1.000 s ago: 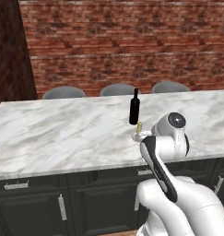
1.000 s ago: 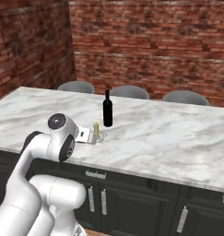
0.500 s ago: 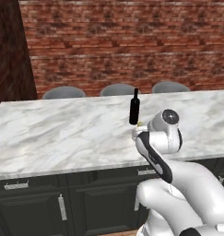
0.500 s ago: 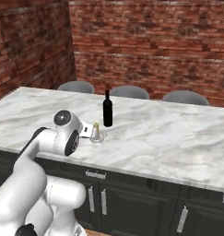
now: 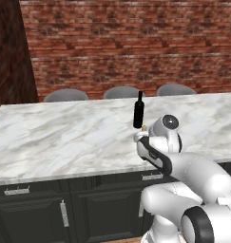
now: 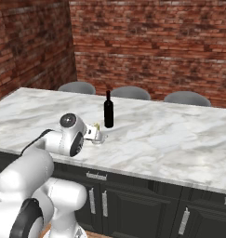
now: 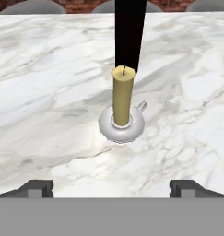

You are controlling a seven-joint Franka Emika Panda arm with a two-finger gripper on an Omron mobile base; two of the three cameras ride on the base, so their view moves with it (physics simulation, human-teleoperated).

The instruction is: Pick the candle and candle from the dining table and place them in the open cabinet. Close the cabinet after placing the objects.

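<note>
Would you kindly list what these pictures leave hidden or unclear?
- Candle: in the left base view only its tip clears the arm.
- Bottle: the hand view's top edge cuts off its upper part.
- Gripper: the hand view shows just two wide-set fingertips; the arm partly hides it in both base views.
- Table: its right end runs off the left base view.
</note>
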